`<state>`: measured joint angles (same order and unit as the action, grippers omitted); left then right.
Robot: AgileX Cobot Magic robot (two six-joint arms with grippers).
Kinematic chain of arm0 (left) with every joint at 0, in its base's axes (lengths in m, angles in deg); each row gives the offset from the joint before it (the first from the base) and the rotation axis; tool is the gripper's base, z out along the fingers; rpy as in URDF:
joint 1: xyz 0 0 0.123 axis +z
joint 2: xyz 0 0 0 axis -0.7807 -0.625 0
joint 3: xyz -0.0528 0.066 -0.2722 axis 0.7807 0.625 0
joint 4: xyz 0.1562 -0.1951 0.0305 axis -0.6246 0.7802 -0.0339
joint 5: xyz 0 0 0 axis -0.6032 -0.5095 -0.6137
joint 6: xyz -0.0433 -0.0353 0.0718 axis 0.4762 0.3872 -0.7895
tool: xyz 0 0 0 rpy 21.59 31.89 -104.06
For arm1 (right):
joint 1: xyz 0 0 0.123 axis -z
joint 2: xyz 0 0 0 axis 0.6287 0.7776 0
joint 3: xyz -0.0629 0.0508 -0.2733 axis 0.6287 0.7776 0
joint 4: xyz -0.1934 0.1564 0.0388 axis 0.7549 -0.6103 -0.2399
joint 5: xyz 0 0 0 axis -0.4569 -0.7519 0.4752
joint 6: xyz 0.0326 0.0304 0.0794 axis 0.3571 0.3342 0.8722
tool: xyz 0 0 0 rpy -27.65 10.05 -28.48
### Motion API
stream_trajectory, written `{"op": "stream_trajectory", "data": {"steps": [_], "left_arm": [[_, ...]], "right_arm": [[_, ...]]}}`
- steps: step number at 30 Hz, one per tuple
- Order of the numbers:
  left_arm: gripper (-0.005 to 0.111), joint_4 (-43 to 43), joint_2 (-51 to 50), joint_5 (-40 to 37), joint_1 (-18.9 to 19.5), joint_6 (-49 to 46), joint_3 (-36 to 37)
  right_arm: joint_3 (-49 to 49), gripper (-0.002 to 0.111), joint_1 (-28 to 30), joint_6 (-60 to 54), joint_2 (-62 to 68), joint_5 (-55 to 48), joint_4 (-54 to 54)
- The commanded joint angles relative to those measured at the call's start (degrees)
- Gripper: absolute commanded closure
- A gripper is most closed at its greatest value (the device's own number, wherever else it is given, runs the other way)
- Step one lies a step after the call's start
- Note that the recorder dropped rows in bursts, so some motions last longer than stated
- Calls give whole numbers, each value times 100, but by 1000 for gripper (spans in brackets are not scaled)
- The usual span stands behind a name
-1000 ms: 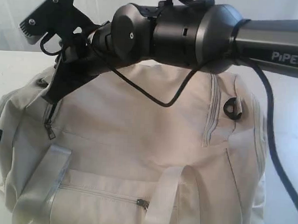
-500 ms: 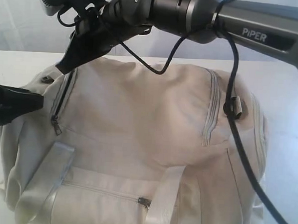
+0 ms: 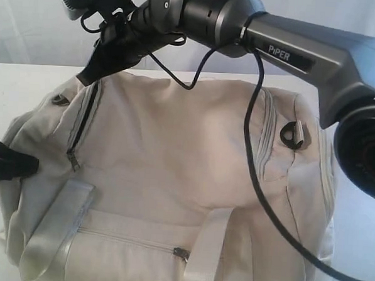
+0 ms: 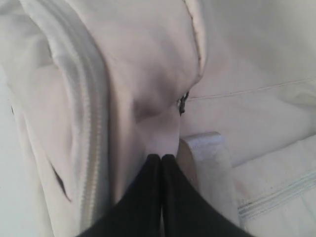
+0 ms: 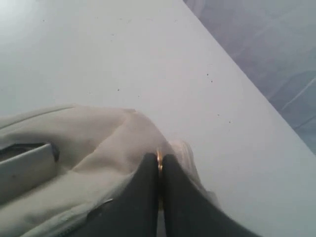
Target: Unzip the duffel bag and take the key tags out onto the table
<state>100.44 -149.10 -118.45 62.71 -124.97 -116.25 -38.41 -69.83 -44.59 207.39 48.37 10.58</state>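
Observation:
The cream duffel bag fills the white table. My right gripper reaches across to the bag's far left top corner and is shut on a brassy zipper pull. From there a dark, unzipped slit runs down to a second hanging slider. At the bag's left end my left gripper is shut, its tips pinching a raised fold of bag fabric beside a webbing handle. The key tags are hidden.
Two shiny webbing handles lie over the bag's front, above a zipped front pocket. A black D-ring sits at the bag's right end. The right arm's cable hangs across the bag top. Bare table lies behind the bag.
The right gripper has drawn the pull up and back, and the dark slit has lengthened. The right arm swung away to the right. The left gripper came in from the left onto the bag's end.

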Motion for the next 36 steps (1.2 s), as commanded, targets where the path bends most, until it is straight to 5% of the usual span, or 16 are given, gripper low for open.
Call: {"op": "stream_trajectory", "data": {"steps": [1,12,17,19,24,26,31,36], "left_arm": [[107,-95,294,-78,-15,164,-4],[107,-352,993,-286,-15,418,-4],[105,286,1129,-437,-15,-122,-4],[93,875,1116,-502,-15,-1034,-4],[44,3125,975,-813,-92,-3798,-9],[44,3686,803,-612,-306,-4393,-31],[47,3526,101,645,-1191,-4552,-446],[47,2433,-421,1783,-2025,-2919,-1022]], "right_arm": [[-407,108,167,17,267,-64,24],[-1176,108,476,174,649,-755,-284],[-1362,108,491,117,573,-1321,-282],[-1418,108,491,117,536,-1475,-282],[-1682,108,491,40,528,-1931,-502],[-1726,108,491,-36,528,-2016,-691],[-1726,108,491,-46,514,-2121,-737],[-1726,108,491,-46,514,-2218,-737]]}}
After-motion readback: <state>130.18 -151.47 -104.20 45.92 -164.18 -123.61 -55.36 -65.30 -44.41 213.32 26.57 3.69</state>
